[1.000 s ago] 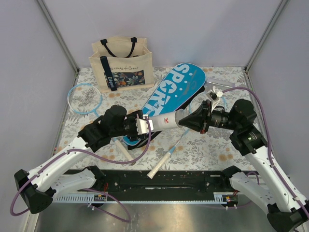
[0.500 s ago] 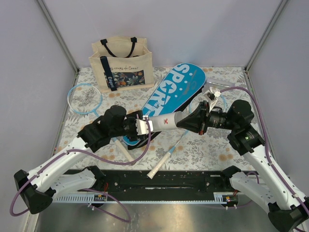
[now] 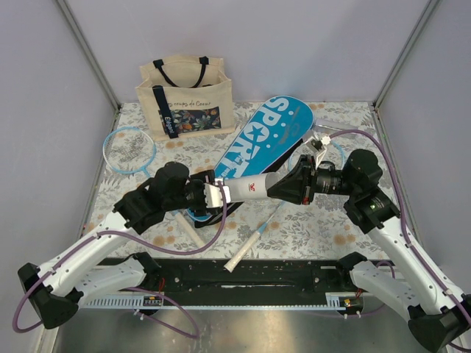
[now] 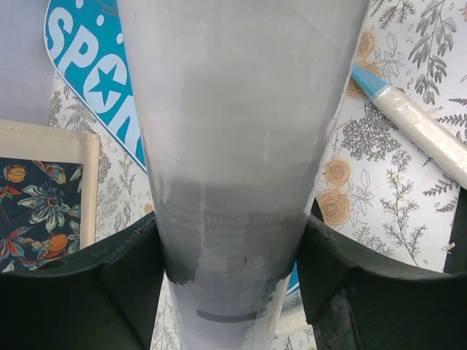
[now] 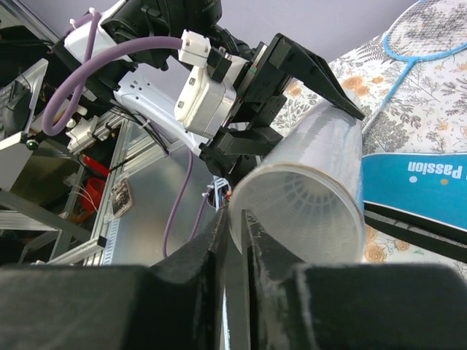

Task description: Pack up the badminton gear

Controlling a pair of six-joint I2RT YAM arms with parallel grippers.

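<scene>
White cylindrical tube [image 3: 250,185] from the badminton gear is the piece we have in hand. It is held off the floral-patterned table [image 3: 331,228], lying level near the centre, its ends toward 9 and 3 o'clock. Our left gripper [image 3: 215,195] is clamped across the 9 o'clock end; in the left wrist view its black fingers [image 4: 124,270] press against both sides of the tube. Our right gripper [image 5: 235,222] meets the open 3 o'clock end, its two fingers drawn nearly together and just starting to open.

Beneath and behind the tube, the blue racket-shaped case lettered SPORT [image 3: 268,129] lies flat, slanting from the centre toward 1 o'clock. One slim racket with a light-blue oval frame [image 3: 129,149] rests at 10 o'clock. The second racket [image 3: 241,254] shows its white handle at 6 o'clock — its head is largely hidden under our right arm. A beige canvas tote with black straps [image 3: 185,95] stands upright at 11 o'clock, near the first racket's frame.
</scene>
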